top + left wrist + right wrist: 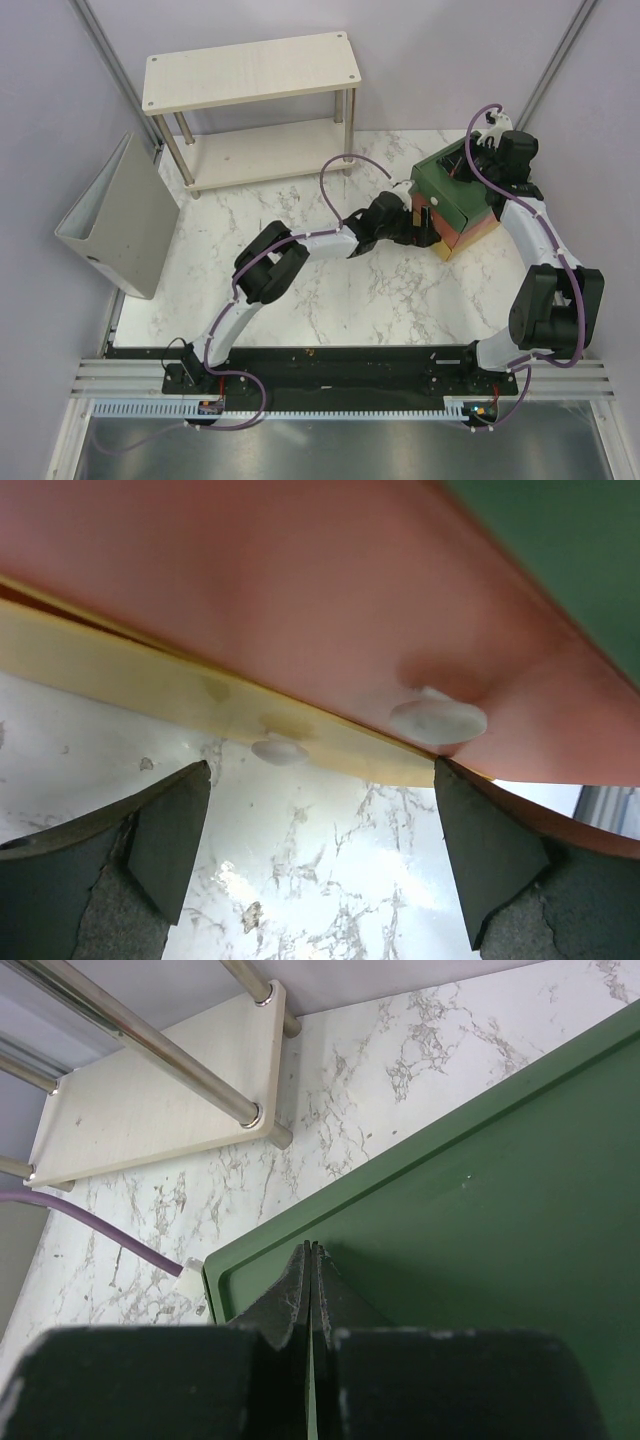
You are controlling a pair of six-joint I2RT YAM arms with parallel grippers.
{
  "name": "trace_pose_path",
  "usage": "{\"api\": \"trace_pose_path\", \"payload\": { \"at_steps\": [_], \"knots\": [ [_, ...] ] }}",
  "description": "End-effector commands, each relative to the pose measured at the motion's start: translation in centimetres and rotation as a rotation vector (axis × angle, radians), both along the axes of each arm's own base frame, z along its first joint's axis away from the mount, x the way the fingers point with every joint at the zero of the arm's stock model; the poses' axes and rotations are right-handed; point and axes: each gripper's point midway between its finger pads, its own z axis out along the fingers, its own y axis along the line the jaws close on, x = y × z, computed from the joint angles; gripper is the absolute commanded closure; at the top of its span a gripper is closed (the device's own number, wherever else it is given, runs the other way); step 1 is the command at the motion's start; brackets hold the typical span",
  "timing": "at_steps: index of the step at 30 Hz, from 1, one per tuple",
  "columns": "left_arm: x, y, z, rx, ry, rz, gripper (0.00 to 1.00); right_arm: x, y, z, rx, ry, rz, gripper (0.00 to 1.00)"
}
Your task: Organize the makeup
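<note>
None of the makeup shows in any view. The green-red-yellow drawer box stands at the right of the marble table. My left gripper is open and empty at the box's front. In the left wrist view the left gripper faces the red drawer front and the yellow drawer, with the red drawer's white knob just above my right finger. My right gripper is shut and empty over the box's green top; the right wrist view shows its tips pressed together.
A pale two-level wooden shelf with metal posts stands at the back, and its lower board also shows in the right wrist view. A grey binder leans at the table's left edge. A purple cable runs beside the box.
</note>
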Motion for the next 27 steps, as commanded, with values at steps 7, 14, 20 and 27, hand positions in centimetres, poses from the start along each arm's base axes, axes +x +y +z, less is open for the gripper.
{"api": "trace_pose_path", "payload": {
  "at_steps": [7, 14, 20, 27],
  "knots": [
    [0.0, -0.3, 4.9, -0.197, -0.053, -0.003, 0.03, -10.7, 0.5, -15.5, -0.006, 0.662, 0.003, 1.0],
    [-2.8, 5.0, 4.8, -0.095, -0.129, -0.054, 0.02, -10.6, 0.5, -15.4, -0.007, 0.661, 0.003, 1.0],
    [-4.6, 10.7, 7.6, 0.114, -0.238, -0.078, 0.01, -10.3, 0.1, -15.0, -0.032, 0.649, -0.007, 1.0],
    [-3.3, 22.2, 9.3, 0.474, -0.226, 0.126, 0.01, -8.7, -0.4, -10.7, -0.058, 0.546, -0.027, 0.98]
  ]
}}
